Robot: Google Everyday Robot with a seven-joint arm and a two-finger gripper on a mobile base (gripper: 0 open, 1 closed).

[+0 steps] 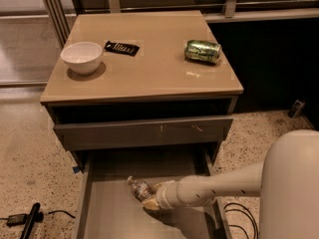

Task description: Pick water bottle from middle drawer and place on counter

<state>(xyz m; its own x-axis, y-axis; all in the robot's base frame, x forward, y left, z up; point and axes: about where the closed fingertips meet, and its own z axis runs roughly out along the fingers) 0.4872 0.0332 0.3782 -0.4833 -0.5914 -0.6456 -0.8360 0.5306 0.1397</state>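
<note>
Low in the frame, the water bottle (138, 186) lies on the floor of the middle drawer (107, 218). Its long axis runs from upper left down into the gripper (152, 199) at its lower right. Whether the gripper has closed on it, I cannot tell.

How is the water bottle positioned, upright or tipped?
Tipped: the water bottle lies slanted inside the middle drawer, cap toward the back left. The gripper is at its near end.

End effector (149, 197) low, at outstretched arm's (219, 185) tip
</note>
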